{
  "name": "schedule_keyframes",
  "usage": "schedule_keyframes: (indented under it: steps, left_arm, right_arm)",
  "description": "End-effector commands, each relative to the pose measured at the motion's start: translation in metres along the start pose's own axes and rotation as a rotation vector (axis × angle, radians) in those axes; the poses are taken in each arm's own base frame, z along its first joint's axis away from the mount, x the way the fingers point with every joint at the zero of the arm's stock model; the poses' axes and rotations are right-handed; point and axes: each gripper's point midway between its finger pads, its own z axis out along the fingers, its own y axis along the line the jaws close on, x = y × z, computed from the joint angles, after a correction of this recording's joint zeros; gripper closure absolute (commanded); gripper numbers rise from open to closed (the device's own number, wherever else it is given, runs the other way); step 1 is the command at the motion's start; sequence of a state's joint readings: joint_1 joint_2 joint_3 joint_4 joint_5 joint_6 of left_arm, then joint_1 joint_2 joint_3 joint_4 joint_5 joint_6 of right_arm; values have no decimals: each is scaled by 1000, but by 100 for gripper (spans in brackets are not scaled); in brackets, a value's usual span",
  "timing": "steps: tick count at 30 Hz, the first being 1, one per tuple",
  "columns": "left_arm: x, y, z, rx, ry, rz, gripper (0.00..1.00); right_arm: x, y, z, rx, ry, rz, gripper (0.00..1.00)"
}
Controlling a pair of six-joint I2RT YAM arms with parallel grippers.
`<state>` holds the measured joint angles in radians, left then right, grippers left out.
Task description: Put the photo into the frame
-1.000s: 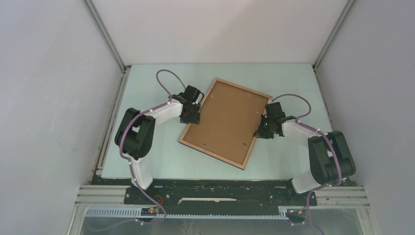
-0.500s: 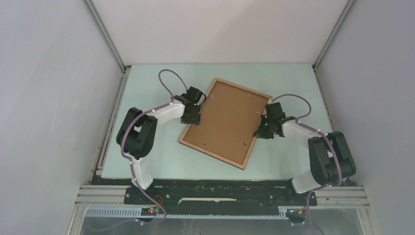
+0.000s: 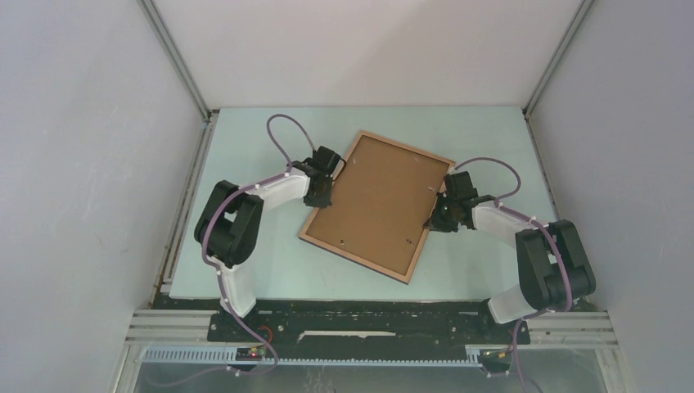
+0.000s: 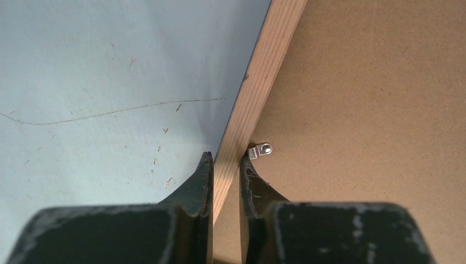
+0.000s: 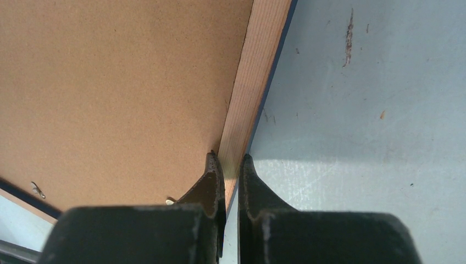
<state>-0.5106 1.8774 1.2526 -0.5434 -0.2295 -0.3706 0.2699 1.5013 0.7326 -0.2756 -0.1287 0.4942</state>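
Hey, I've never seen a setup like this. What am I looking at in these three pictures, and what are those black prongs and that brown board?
This is a robot: a left arm and a right arm, bolted at the near edge of a pale table. The wide picture comes from a fixed camera above and behind them. The two close-ups come from a camera on each wrist, so the dark prongs at the bottom are that arm's own tool. On the table lies a wooden frame, plain brown back facing up, with a small metal clip. The left tool pinches one long rail of the frame, and the right tool pinches the opposite rail. No photo is in view.
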Motion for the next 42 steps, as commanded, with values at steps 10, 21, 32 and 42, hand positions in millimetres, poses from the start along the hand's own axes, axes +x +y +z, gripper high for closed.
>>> schedule_keyframes:
  steps: [10, 21, 32, 42]
  left_arm:
    - [53, -10, -21, 166, 13, -96, 100]
    - [36, -5, -69, 232, -103, -123, 48]
    - [-77, -18, -40, 87, -221, -201, 10]
    - [-126, -22, 4, -40, -231, -203, 12]
  right_arm:
    - [1, 7, -7, -100, 34, -34, 96]
    - [-54, 19, 6, -214, -7, 165, 64]
    - [-119, -6, 15, -37, -89, 164, 33]
    - [-120, -15, 34, -10, -68, 89, 45]
